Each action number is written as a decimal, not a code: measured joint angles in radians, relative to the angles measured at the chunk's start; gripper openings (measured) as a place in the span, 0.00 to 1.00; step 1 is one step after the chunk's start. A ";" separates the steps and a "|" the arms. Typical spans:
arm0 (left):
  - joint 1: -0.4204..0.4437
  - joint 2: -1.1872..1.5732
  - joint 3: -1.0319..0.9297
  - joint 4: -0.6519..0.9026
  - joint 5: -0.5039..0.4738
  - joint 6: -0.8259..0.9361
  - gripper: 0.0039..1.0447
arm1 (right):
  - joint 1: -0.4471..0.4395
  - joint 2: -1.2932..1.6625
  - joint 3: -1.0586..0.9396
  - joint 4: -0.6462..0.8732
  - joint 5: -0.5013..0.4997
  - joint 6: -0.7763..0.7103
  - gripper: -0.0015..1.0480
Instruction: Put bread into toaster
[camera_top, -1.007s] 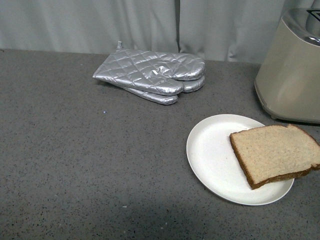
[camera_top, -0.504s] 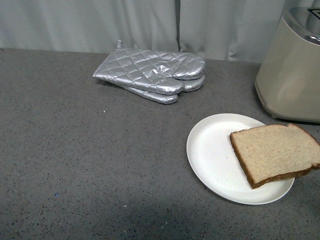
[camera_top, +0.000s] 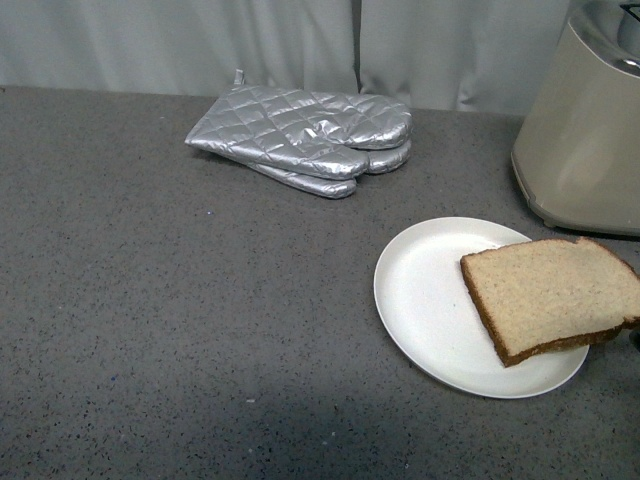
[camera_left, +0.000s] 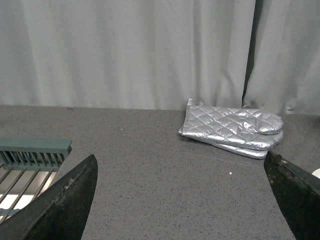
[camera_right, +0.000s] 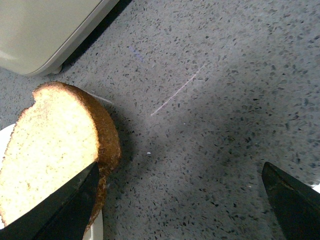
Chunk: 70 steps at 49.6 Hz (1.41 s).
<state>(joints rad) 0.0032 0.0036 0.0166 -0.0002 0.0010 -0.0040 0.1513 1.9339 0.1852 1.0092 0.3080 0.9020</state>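
Black wedge-shaped fingers (camera_left: 62, 207) on left end effector (camera_left: 180, 200), right end effector (camera_right: 180, 200) likewise matte black

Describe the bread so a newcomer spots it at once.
Start at the big beige toaster, far right. In front of it sits a white plate. The bread lies on the plate's right half, overhanging its rim: the only brown, crusted thing.

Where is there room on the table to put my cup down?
The big bare grey patch of table left of the white plate and in front of the silver oven mitts is free. The right side is crowded: the bread overhangs the plate, close to the toaster.
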 joint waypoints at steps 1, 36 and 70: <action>0.000 0.000 0.000 0.000 0.000 0.000 0.94 | 0.002 0.007 0.006 0.001 0.000 0.008 0.91; 0.000 0.000 0.000 0.000 0.000 0.000 0.94 | 0.023 0.051 0.098 -0.006 -0.038 0.126 0.91; 0.000 0.000 0.000 0.000 0.000 0.000 0.94 | 0.031 0.125 0.284 -0.089 -0.040 0.115 0.91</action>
<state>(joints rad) 0.0032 0.0036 0.0166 -0.0002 0.0010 -0.0040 0.1818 2.0586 0.4694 0.9203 0.2684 1.0168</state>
